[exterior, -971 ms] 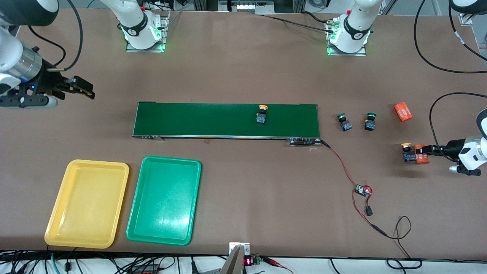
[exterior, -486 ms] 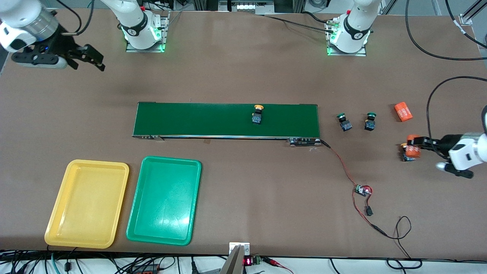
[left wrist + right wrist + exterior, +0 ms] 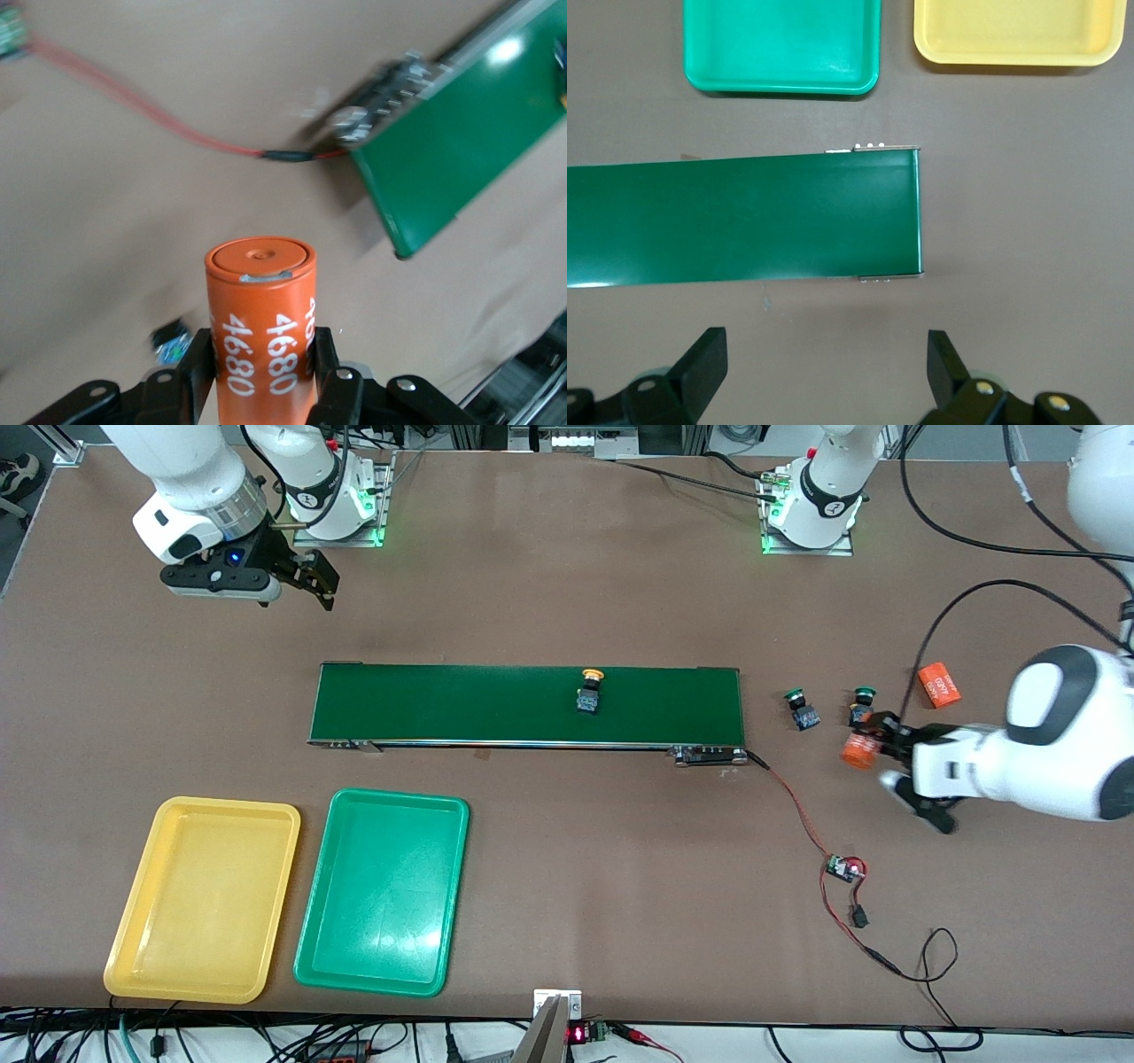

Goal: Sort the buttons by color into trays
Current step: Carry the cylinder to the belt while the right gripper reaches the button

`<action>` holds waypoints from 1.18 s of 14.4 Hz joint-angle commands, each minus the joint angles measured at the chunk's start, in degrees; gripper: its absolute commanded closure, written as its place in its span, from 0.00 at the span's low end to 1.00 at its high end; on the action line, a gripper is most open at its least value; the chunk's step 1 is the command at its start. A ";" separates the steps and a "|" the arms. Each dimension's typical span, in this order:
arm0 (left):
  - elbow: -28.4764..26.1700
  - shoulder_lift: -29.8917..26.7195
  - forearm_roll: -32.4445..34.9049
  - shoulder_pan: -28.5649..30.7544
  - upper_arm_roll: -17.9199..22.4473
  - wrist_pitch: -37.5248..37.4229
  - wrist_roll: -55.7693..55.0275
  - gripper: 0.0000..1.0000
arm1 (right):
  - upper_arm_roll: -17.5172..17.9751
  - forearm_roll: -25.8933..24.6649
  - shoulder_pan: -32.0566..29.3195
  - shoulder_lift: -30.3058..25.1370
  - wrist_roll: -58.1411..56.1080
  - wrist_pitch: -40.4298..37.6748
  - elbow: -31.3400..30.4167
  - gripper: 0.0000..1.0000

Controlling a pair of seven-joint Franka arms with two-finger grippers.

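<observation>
While one yellow button (image 3: 588,690) stands on the conveyor belt (image 3: 461,704), two green buttons (image 3: 799,708) stand on the table past the belt's end toward the left arm. Near them the left gripper (image 3: 873,742) clamps an orange cylinder (image 3: 857,749) above the table. Both trays (image 3: 204,899) lie empty, nearer the camera. The right gripper (image 3: 310,584) hangs released over the table.

From the front camera, one button (image 3: 588,691) sits on the conveyor belt (image 3: 443,704). A second button (image 3: 800,708) and a third button (image 3: 861,707) stand at the belt's three o'clock, and a loose cylinder (image 3: 939,685) lies farther out at three o'clock. The end tray (image 3: 202,899) and the inner tray (image 3: 381,895) lie side by side at the belt's seven o'clock.
</observation>
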 commanded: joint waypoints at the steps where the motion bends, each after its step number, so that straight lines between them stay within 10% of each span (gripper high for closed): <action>1: -1.26 -0.22 2.25 -5.69 0.00 -0.39 10.52 0.86 | 0.45 1.33 -1.53 4.08 0.15 0.94 2.46 0.00; 14: -11.89 -0.22 11.31 -25.32 -0.09 15.07 18.99 0.94 | 1.77 0.54 6.20 17.71 6.84 12.11 5.37 0.00; 17: -13.30 0.84 13.68 -26.19 0.17 16.30 16.90 0.77 | 1.86 0.02 7.79 19.73 7.53 13.69 5.37 0.00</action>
